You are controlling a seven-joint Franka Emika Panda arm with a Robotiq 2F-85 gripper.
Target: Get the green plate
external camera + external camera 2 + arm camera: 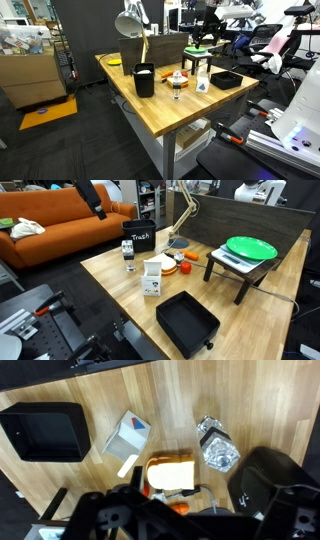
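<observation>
On top of the little dark stand [232, 264] lies the green plate [250, 248]. Near the stand, a black tray [187, 323] sits on the tabletop [110, 280]. The fingers [100, 515] look dark and blurry, but they are open and not gripping anything.

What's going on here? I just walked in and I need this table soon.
A robot arm is meant to fetch the green plate but has not reached it. The plate sits untouched on a small dark stand at one side of the wooden table. The hand hovers high over a white carton and an orange item, between the black tray and the trash bin. Nothing shows in the hand.
</observation>
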